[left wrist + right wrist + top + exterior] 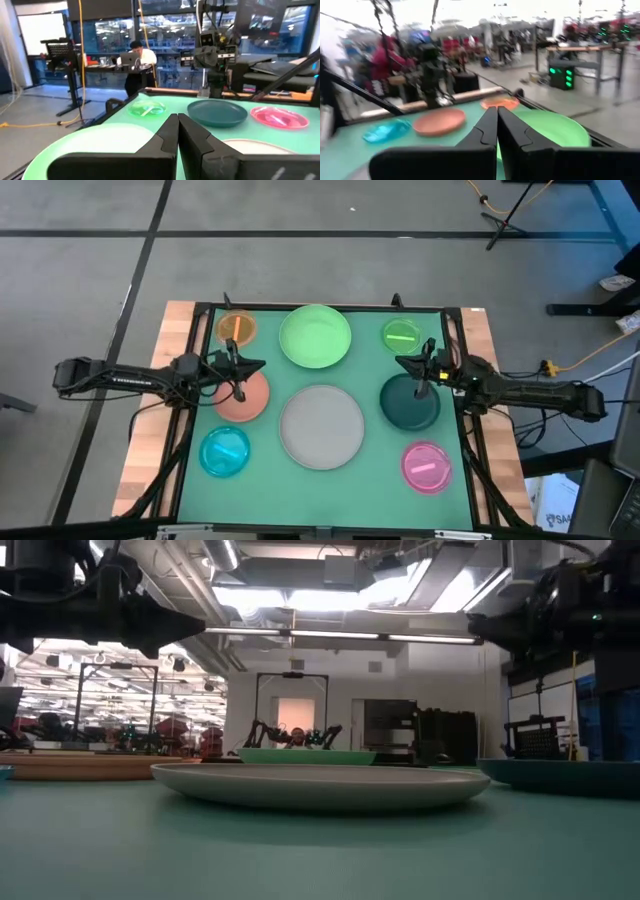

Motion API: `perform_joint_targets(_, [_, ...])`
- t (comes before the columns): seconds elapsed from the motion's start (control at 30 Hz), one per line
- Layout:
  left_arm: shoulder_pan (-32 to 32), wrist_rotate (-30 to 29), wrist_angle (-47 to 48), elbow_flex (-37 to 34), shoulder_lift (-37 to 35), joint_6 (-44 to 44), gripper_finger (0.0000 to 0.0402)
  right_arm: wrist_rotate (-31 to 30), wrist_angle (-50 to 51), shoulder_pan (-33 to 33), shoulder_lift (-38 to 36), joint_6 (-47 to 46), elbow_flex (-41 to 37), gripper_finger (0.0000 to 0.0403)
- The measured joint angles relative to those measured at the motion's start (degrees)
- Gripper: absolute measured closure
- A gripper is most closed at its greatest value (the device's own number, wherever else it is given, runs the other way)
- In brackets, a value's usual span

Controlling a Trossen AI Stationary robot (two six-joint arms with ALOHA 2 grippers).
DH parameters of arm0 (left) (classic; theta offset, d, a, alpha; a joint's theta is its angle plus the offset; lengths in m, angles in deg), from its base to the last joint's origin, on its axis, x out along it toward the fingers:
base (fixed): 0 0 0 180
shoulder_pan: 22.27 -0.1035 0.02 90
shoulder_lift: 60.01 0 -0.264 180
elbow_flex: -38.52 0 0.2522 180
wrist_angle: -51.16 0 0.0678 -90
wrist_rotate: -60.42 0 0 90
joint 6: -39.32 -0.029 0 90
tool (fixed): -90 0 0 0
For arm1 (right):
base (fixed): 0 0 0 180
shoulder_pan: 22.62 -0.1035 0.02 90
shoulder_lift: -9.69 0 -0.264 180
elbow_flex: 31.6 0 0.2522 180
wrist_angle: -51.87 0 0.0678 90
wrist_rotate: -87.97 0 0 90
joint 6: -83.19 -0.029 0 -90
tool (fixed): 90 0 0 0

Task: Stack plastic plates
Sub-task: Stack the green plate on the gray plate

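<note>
Eight plates lie singly, flat on their bases, on the green mat: small orange (236, 329), large light green (315, 336), small green (402, 335), salmon (241, 395), large grey-white (321, 426), dark green (410, 402), cyan (225, 451) and pink (427, 466). My left gripper (262, 364) is shut and hovers above the far edge of the salmon plate, pointing right; its own view shows its fingertips (177, 120) closed. My right gripper (398, 360) is shut and hovers above the dark green plate's far edge, pointing left (497, 112). Both hang well above the mat in the low view.
Black frame rails (320, 307) border the mat, with wooden table strips (150, 430) outside them. In the low view the grey-white plate (320, 783) sits nearest, with the light green plate (307, 756) behind it. A person (137, 60) sits at a desk beyond the table.
</note>
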Motion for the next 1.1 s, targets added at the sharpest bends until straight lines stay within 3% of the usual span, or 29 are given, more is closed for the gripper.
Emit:
perform_joint_targets(0.2, [0.0, -0.4, -5.8, 0.0, 5.2, -2.5, 0.0399, 1.2, -2.4, 0.0, 9.3, 0.1, 1.7, 0.0398])
perform_joint_targets(0.3, [0.0, 4.0, -9.2, 0.0, 7.8, -5.2, 0.0399, 1.8, -5.6, 0.0, 13.8, 0.3, 2.6, 0.0398])
perform_joint_targets(0.5, [0.0, 4.6, -13.3, 0.2, 13.3, -2.8, 0.0399, 3.2, -8.7, 0.0, 20.4, -0.4, 2.8, 0.0398])
perform_joint_targets(1.1, [0.0, 2.8, -2.5, 19.7, 41.7, -1.4, 0.0399, 5.1, -9.0, 0.0, 21.7, -1.9, 2.9, 0.0398])
